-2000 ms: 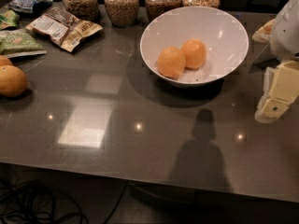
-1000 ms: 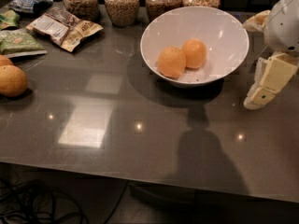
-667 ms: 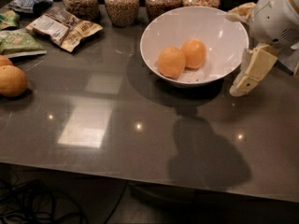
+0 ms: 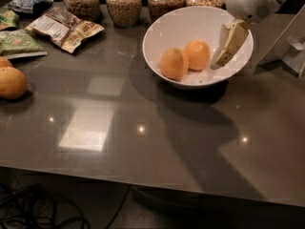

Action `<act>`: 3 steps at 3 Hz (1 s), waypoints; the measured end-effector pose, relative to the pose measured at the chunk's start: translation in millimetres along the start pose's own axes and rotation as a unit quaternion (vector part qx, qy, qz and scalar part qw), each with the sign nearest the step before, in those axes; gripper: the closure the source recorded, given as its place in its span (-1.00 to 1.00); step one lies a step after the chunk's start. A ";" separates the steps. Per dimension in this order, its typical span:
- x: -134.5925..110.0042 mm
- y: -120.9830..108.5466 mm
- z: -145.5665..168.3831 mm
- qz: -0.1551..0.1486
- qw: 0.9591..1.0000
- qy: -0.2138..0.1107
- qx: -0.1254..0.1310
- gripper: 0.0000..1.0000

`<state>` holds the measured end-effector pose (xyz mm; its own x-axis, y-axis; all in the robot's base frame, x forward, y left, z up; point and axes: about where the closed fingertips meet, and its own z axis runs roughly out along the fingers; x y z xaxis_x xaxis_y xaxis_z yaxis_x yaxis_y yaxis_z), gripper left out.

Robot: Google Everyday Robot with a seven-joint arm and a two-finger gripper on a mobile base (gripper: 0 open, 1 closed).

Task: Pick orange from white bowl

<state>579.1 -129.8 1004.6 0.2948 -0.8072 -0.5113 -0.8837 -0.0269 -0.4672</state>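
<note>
The white bowl (image 4: 188,20) stands at the back middle of the dark table. Two fruits lie in it, touching. Both are round oranges, one on the left. The other, smaller orange sits to its right. My gripper (image 4: 223,58) hangs down from the white arm (image 4: 250,1) at the upper right. It is over the right inside of the bowl, just right of the smaller orange and apart from the other. It holds nothing that I can see.
Several glass jars of grains (image 4: 124,4) line the back edge behind the bowl. Snack packets (image 4: 64,28) lie at the back left. Another orange fruit (image 4: 12,82) sits at the table's left edge. The table's front edge (image 4: 143,178) runs across the bottom.
My gripper has moved left from beside the bowl's right rim to over the bowl's right inside. The fruits and the bowl have not moved.
</note>
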 end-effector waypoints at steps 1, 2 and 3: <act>0.0 0.1 0.2 0.000 1.000 0.000 0.000 -1.00; 1.9 -11.6 12.1 -0.068 0.997 0.032 -0.003 -1.00; 1.4 -34.2 31.9 -0.154 0.986 0.065 -0.011 -1.00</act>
<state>621.4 -111.2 996.9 0.5022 -0.8278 -0.2499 -0.7675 -0.2936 -0.5698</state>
